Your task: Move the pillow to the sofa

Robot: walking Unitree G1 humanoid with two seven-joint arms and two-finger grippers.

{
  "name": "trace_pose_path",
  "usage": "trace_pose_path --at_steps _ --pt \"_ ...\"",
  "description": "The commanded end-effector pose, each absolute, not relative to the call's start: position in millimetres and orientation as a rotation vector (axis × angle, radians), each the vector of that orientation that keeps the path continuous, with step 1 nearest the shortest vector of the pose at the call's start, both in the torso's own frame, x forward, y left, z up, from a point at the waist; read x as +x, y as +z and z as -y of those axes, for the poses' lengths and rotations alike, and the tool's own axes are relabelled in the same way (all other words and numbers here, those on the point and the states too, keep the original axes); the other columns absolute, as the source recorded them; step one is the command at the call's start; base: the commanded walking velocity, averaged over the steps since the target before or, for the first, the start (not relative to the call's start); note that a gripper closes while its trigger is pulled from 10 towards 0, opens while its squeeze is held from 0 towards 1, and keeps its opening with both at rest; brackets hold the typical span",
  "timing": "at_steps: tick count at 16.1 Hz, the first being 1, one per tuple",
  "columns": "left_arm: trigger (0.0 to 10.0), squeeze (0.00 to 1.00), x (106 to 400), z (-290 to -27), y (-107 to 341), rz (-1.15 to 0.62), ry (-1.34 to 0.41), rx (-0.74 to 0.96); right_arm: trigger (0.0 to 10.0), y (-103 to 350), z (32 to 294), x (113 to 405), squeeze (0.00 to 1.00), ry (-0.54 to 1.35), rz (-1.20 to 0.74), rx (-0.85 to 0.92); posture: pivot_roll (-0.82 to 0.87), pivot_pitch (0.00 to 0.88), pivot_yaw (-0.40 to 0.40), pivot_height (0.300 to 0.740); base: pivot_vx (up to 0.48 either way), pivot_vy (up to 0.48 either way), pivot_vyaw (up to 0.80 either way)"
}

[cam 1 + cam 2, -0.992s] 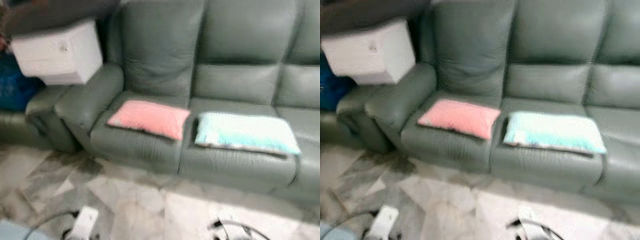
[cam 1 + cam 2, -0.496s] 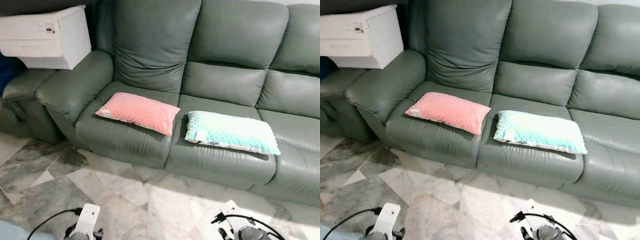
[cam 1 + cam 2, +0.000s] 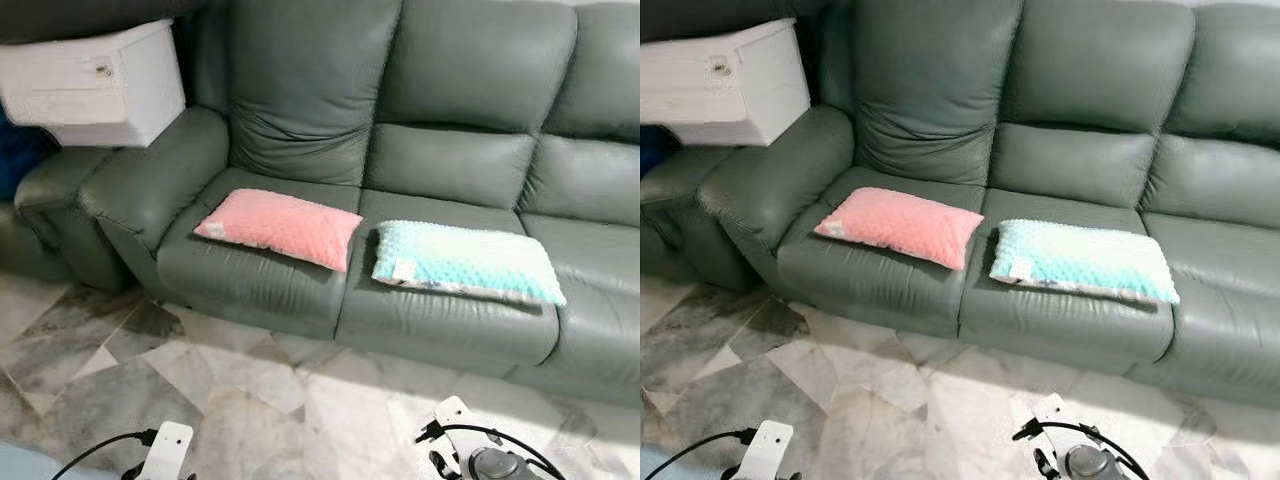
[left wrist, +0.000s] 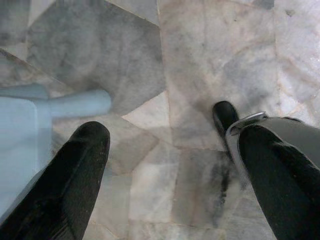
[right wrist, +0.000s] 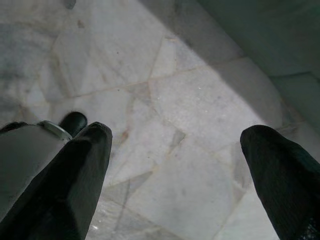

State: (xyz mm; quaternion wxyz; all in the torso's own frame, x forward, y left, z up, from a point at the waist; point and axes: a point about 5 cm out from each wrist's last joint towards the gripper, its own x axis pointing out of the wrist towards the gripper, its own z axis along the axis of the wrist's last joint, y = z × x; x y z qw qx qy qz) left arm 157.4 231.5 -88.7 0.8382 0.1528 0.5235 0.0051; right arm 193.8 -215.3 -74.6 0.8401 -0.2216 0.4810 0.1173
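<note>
Your left hand (image 4: 170, 150) and right hand (image 5: 175, 150) both hang low over the marble floor (image 3: 300, 400), fingers spread wide and holding nothing. Well ahead of them, 2 pillows lie on the green sofa (image 3: 450, 150): the pink pillow (image 3: 280, 226) beside the mint pillow (image 3: 465, 262), probably not touching.
</note>
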Motion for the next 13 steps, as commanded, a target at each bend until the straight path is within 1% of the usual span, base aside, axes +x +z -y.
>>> trace_pose_path --at_steps 1,5,10,13 --pt "10.0 0.0 163.5 -234.1 -85.5 -1.095 -0.002 0.347 10.0 -79.1 217.3 184.3 0.0 0.233 -1.042 -0.456 -0.15 0.0 -0.001 0.74 0.0 0.0 -0.56" --pt "10.0 0.0 168.1 -226.5 -85.4 -1.088 -0.04 0.361 10.0 -80.7 220.1 179.7 0.0 0.222 -1.054 -0.458 -0.17 0.0 0.012 0.74 0.0 0.0 -0.56" --pt "10.0 0.0 167.3 -225.2 -86.1 -1.096 -0.051 0.375 10.0 -80.8 217.3 180.8 0.0 0.222 -1.046 -0.45 -0.16 0.0 0.015 0.74 0.0 0.0 -0.53" --pt "10.0 0.0 166.4 -225.3 -86.5 -1.101 -0.055 0.378 10.0 -81.3 213.8 180.9 0.0 0.241 -1.04 -0.447 -0.16 0.0 0.017 0.74 0.0 0.0 0.0"
